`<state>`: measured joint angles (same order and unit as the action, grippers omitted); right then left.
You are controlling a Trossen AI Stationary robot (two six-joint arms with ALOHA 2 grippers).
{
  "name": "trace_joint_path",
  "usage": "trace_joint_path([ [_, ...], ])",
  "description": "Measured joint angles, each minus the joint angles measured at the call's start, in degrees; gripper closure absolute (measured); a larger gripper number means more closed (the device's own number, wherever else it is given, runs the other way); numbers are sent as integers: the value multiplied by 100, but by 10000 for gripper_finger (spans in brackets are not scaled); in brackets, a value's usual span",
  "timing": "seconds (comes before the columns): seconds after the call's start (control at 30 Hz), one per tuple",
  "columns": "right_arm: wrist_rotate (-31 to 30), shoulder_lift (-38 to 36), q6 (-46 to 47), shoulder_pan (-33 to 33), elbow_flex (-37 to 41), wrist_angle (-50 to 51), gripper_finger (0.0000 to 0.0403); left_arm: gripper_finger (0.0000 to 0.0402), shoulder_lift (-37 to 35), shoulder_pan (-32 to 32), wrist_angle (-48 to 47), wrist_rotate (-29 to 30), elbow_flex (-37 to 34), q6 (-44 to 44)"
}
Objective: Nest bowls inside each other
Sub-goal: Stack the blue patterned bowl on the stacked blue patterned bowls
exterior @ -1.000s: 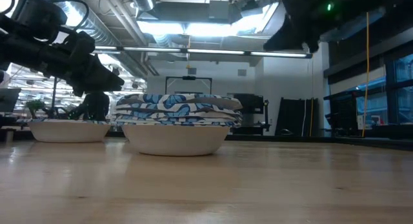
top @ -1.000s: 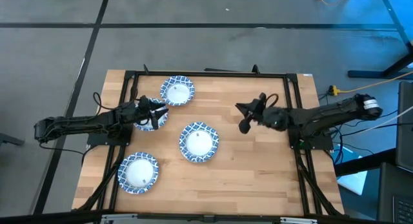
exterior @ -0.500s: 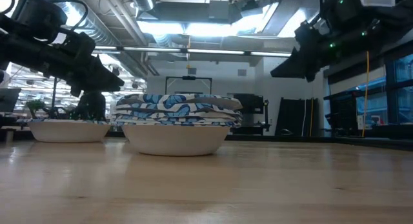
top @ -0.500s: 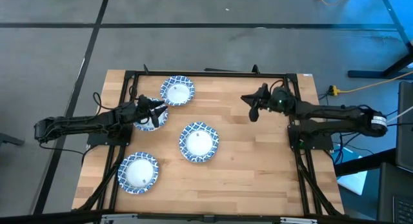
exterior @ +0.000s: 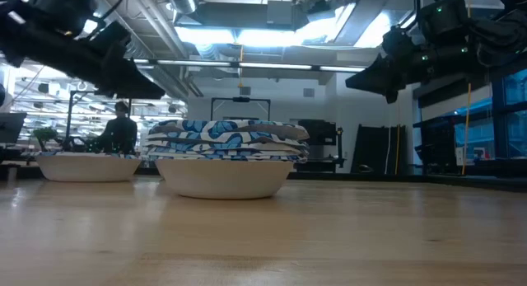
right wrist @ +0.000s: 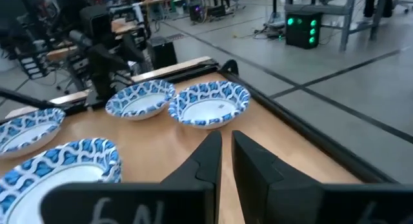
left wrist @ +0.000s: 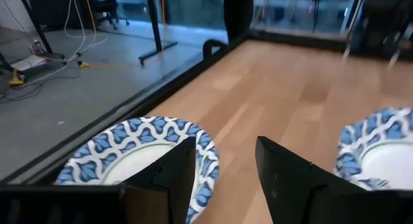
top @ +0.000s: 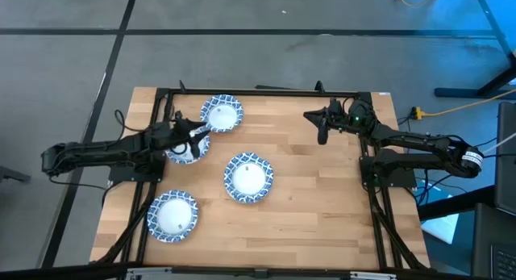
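Bowls [top: 248,177] apart; left pincer [top: 196,135] over one, right pincer [top: 322,128] raised.

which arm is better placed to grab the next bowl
Probably the left. Its gripper hangs open right over a bowl beside the far bowl. The right gripper is nearly shut and sits near the far right edge of the table, away from every bowl.

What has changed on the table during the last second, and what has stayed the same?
The right gripper pulled back from mid-table toward the far right corner, holding nothing. The left gripper rose slightly over its bowl, fingers open. All four bowl positions stayed as they were.
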<state>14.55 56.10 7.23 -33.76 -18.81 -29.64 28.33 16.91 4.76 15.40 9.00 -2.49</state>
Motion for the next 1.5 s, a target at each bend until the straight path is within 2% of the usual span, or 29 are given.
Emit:
trace_joint_path([
  [0.23, -208, 0, 25, 0, 0, -40, 365, 247, 1292, 267, -308, -10, 730, 532],
  [0.47, -206, 0, 159, 2, 0, -1, 365, 247, 2765, 436, -320, -424, 1174, 653],
  [0.7, -203, 3, 162, 4, 0, 120, 365, 247, 4008, 401, -316, -392, 1712, 1335],
  [0.83, -201, 4, 159, 2, 0, 132, 365, 247, 4591, 402, -385, -120, 2019, 1368],
  [1.0, -201, 4, 159, 2, 0, 132, 365, 247, 5143, 409, -636, -104, 2277, 1555],
  [1.27, -197, 4, 157, 2, 0, 215, 365, 252, 5633, 410, -735, 337, 2416, 1483],
  [1.4, -195, 4, 157, 3, 0, 271, 365, 288, 5609, 406, -739, 336, 2417, 1480],
  [1.5, -195, 4, 155, 2, 0, 340, 365, 337, 5527, 406, -739, 285, 2419, 1459],
])
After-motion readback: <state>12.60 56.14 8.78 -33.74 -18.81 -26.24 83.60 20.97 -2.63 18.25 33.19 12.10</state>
